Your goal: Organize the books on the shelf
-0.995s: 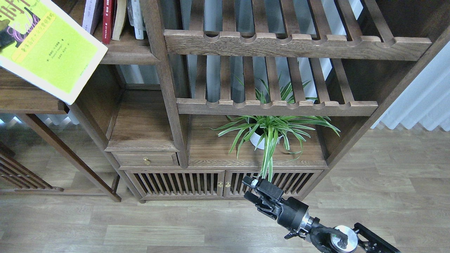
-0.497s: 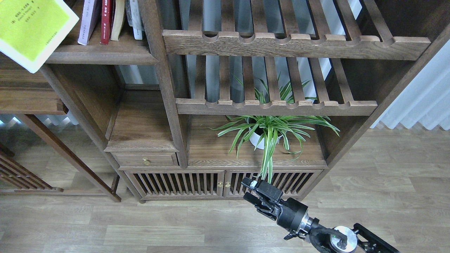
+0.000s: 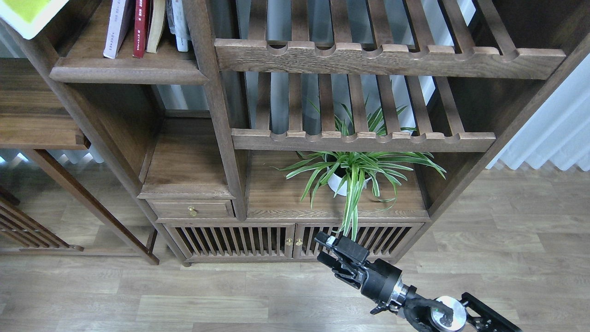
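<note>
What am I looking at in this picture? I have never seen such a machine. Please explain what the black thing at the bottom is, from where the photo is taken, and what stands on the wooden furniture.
The photo is taken from the robot's own head, looking forward and down at a wooden cabinet. The black thing at the bottom is the robot's right arm; its far end is the right gripper, a two-finger claw. It holds nothing and hangs in front of the cabinet's lower doors; its fingers are open. The left gripper is out of the picture. On the solid shelf at the upper left a few books stand upright. In the top left corner you see a corner of a yellow-green book; what holds it is not visible. Lower down stands a potted plant with long striped leaves.
</note>
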Robot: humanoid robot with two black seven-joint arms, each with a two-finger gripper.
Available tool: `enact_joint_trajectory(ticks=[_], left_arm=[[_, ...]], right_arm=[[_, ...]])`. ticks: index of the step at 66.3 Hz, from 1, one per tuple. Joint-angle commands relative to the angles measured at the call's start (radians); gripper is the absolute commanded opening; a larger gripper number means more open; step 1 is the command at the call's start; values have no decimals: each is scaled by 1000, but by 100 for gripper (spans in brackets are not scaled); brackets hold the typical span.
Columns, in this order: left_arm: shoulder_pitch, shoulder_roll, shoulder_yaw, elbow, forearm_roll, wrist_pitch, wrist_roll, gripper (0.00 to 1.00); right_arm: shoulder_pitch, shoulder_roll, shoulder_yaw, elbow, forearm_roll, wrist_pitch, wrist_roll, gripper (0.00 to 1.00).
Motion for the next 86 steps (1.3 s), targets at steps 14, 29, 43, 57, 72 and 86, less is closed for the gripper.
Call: enact_joint_trajectory(ticks=[14, 29, 43, 57, 72, 86], left_arm=[[-106, -217, 3, 126, 164, 0, 0, 1], [-178, -234, 12, 178, 283, 0, 0, 1], [-199, -275, 31, 232, 437, 0, -217, 2], [-190, -343, 71, 321, 432, 0, -355, 2], [-236, -418, 89, 445, 431, 0, -345, 2], [-313, -481, 112, 582, 397, 0, -232, 2]], right_arm=[[0, 0, 0, 0, 0, 0, 0, 99], [0, 2, 0, 0, 0, 0, 0, 99], [0, 13, 0, 1, 0, 0, 0, 99], [-2, 16, -4, 6, -3, 0, 0, 99], [0, 17, -23, 6, -3, 0, 0, 99], [1, 17, -24, 6, -3, 0, 0, 99]])
